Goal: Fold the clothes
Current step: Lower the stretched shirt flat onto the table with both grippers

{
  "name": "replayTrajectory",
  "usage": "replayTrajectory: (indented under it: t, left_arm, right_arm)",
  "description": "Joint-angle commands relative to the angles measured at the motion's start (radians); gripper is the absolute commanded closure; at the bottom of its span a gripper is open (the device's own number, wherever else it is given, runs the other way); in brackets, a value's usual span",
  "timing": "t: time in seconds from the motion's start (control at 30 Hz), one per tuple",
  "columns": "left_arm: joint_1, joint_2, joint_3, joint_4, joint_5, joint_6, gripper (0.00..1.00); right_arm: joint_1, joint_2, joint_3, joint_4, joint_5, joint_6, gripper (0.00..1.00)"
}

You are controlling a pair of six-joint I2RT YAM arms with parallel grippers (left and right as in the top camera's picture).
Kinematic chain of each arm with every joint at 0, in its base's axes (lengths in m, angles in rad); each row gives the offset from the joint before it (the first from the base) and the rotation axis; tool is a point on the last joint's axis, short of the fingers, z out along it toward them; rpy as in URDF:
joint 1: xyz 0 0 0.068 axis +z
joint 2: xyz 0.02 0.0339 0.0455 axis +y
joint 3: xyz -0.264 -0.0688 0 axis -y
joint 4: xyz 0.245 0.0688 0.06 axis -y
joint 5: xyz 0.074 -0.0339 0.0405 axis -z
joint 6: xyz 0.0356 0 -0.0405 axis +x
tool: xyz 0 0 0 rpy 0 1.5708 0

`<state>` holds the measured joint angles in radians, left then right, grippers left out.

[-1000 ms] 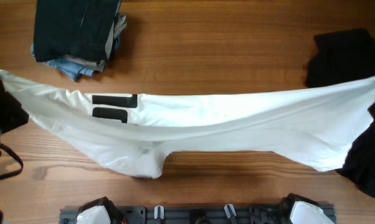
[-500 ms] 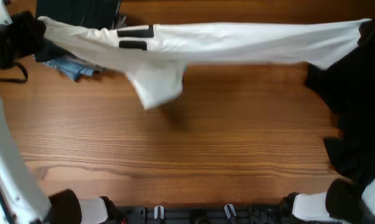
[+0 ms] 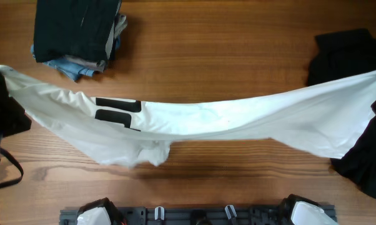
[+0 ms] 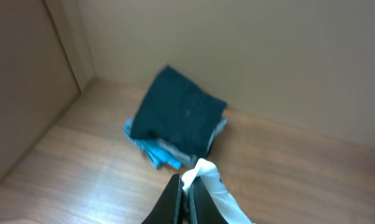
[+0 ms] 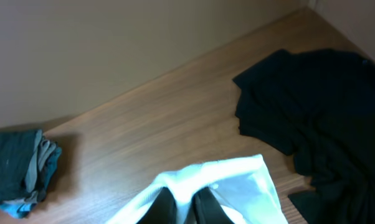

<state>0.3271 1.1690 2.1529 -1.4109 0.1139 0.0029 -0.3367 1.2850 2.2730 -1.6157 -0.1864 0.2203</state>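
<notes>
Shirt [image 3: 207, 122] slung between left gripper [image 4: 189, 196] and right gripper [image 5: 186, 208], each pinched shut on an end, its middle sagging toward the table [image 3: 238, 56]; a shallow pinch may slip, dropping that end onto the black garment [image 3: 344, 56].

Soft even light, blurry wrist views

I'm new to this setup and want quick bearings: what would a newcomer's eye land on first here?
The white T-shirt strikes first: it hangs stretched across the table, pinched at one end by the left tool and at the other by the right tool, sagging in the middle. Behind it, a stack of folded dark clothes sits at the far left and a crumpled black garment at the far right.
</notes>
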Motion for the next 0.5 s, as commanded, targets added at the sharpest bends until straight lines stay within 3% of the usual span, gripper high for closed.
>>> replayTrajectory:
  t: [0.0, 0.2, 0.37, 0.4, 0.47]
  left_arm:
    - [0.0, 0.166, 0.0, -0.013, 0.136, 0.006, 0.96]
    - [-0.178, 0.559, 0.0, 0.034, 0.185, 0.1, 0.96]
    - [-0.314, 0.969, 0.0, 0.273, 0.109, 0.123, 0.95]
    - [-0.318, 0.999, 0.0, 0.301, 0.109, 0.123, 0.9]
    - [-0.33, 1.08, 0.0, 0.396, 0.103, 0.124, 0.6]
  right_arm:
    - [-0.004, 0.113, -0.028, 0.008, 0.037, 0.018, 0.88]
    - [-0.003, 0.438, -0.078, 0.008, -0.027, -0.012, 0.92]
    - [-0.003, 0.787, -0.078, 0.109, -0.028, -0.037, 0.94]
    - [-0.003, 0.822, -0.079, 0.153, -0.027, -0.039, 0.91]
    - [-0.003, 0.889, -0.079, 0.244, -0.027, -0.038, 0.52]
